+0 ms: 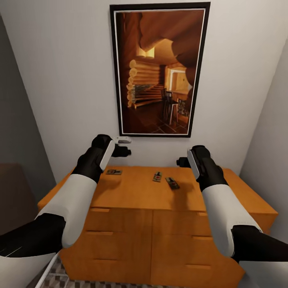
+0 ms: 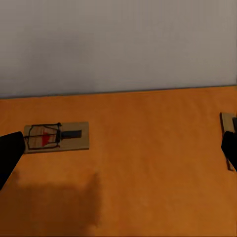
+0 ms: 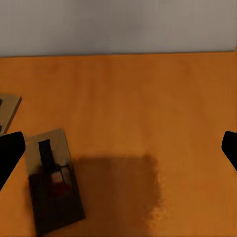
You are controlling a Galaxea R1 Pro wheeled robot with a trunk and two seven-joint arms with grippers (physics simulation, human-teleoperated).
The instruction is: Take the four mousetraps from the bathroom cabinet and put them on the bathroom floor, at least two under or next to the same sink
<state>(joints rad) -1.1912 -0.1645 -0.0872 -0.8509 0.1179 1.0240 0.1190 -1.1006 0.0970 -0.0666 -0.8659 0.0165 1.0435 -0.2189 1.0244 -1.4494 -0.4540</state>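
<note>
Head view: we face the orange cabinet (image 1: 140, 192) against a white wall, under a framed picture (image 1: 160, 70) of a log-house room. Both our arms reach out over the cabinet top. Our left pincer (image 1: 122, 146) hangs above the rear left part of the top, and one mousetrap (image 1: 113, 172) lies just below and slightly nearer to us than it. Two more mousetraps, one (image 1: 157, 176) beside the other (image 1: 172, 183), lie flat between the two pincers, closer to our right pincer (image 1: 183, 162). A strip of patterned floor (image 1: 60, 278) shows at the foot of the cabinet.

In the left wrist view, our left pincer is spread wide, its dark fingertips (image 2: 9, 153) far apart and holding nothing; a mousetrap (image 2: 57, 137) with a red mark lies flat next to one fingertip, untouched.

In the right wrist view, our right pincer is likewise released, fingertips (image 3: 10, 155) wide apart and empty, with a mousetrap (image 3: 54, 180) lying just beside one fingertip.
</note>
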